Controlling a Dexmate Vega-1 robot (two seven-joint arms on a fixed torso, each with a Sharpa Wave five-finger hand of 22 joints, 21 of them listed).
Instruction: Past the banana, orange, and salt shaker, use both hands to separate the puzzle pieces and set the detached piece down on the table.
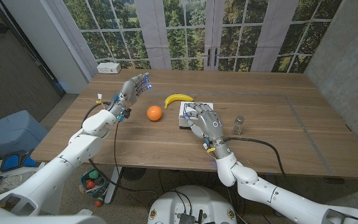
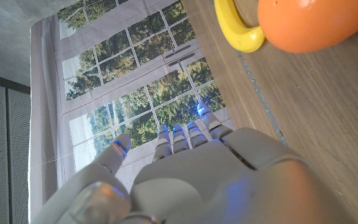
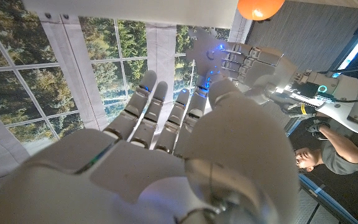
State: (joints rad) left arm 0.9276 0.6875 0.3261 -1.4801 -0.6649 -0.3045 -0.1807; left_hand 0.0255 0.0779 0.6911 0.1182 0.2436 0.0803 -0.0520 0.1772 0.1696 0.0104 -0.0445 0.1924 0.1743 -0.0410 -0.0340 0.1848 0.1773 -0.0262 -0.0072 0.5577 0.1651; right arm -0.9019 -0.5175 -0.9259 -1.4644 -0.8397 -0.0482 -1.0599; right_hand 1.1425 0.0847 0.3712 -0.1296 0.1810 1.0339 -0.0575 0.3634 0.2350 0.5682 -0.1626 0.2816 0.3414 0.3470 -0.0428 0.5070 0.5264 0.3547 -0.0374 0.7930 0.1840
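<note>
A white box lies mid-table, just right of the orange (image 1: 154,112) and in front of the banana (image 1: 179,98). My right hand (image 1: 205,121) hovers over its right part with fingers stretched out, hiding much of it; I see no grip. The salt shaker (image 1: 237,125) stands to that hand's right. My left hand (image 1: 134,88) is raised left of the banana, fingers spread, holding nothing. In the left wrist view, the left hand (image 2: 197,180) reaches past the banana (image 2: 238,28) and orange (image 2: 309,22). The right wrist view shows the right hand (image 3: 166,162), left hand (image 3: 260,62) and orange (image 3: 261,7).
A white socket box (image 1: 107,66) sits at the table's back left corner. A black cable (image 1: 260,142) runs over the table behind my right forearm. Windows stand past the far edge. A person (image 3: 328,158) is in the right wrist view, off the table's left side.
</note>
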